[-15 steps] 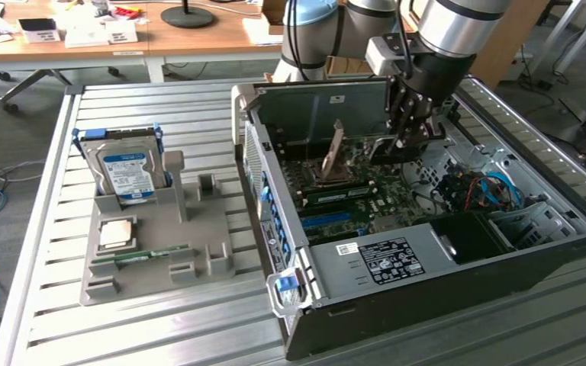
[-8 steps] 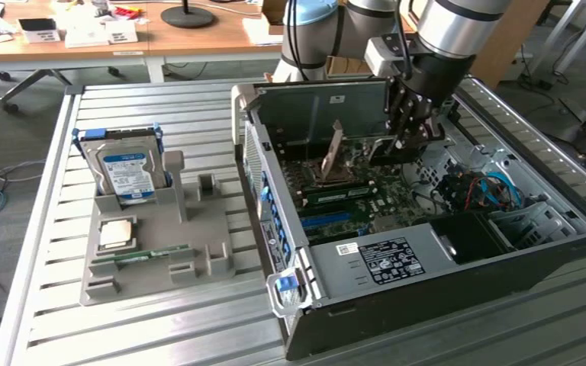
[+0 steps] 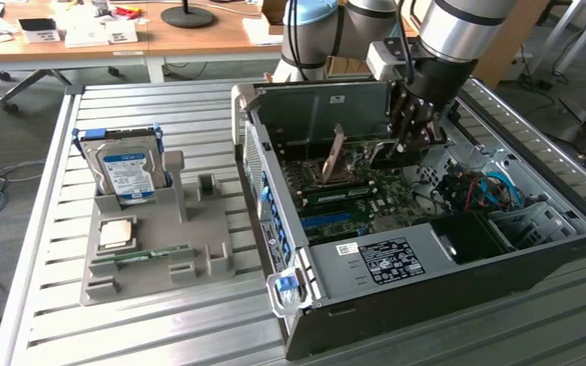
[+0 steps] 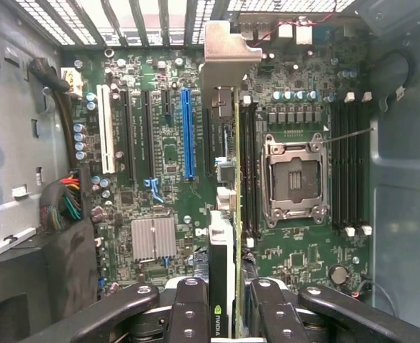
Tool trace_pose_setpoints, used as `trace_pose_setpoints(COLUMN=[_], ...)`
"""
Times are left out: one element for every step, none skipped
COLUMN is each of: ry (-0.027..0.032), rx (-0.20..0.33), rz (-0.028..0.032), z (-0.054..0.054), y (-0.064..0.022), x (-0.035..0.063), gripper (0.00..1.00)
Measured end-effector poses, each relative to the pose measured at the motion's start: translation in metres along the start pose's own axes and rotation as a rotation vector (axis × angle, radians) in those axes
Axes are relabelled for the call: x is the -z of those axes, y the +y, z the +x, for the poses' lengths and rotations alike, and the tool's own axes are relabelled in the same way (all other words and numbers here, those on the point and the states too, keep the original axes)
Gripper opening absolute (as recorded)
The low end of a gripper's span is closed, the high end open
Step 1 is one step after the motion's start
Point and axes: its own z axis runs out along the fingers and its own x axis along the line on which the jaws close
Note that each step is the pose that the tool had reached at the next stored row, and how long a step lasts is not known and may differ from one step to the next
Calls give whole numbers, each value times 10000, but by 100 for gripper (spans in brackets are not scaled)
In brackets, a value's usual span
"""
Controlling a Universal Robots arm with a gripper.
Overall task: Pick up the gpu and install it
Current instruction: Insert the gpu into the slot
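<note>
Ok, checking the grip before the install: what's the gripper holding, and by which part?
The gripper holds the graphics card by its top edge, one finger on each face.

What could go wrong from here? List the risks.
1. The gpu, clamped in the gripper, looks offset from the blue slot; pressed down misaligned, it could jam.
2. Its silver bracket sits near the case's rear grille and might catch.
3. The empty CPU socket lies close beside the gpu; a slip could damage it.

Computer case open-topped, free above the motherboard; blue slot bare beside the end effector's gpu; cable bundle and power supply hem the sides.
</note>
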Motion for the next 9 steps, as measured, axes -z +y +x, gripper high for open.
trace_pose_setpoints(ry=[1, 1, 0, 0, 0, 1, 8, 36, 91], rx=[0, 0, 0, 0, 0, 0, 0, 0, 2], rz=[0, 0, 0, 0, 0, 0, 0, 2, 5], z=[4, 7, 10, 14, 17, 19, 20, 20, 20], y=[0, 0, 0, -1, -1, -1, -1, -1, -2], x=[-11, -22, -33, -43, -53, -62, -66, -67, -68], gripper=[27, 27, 27, 27, 27, 27, 27, 27, 27])
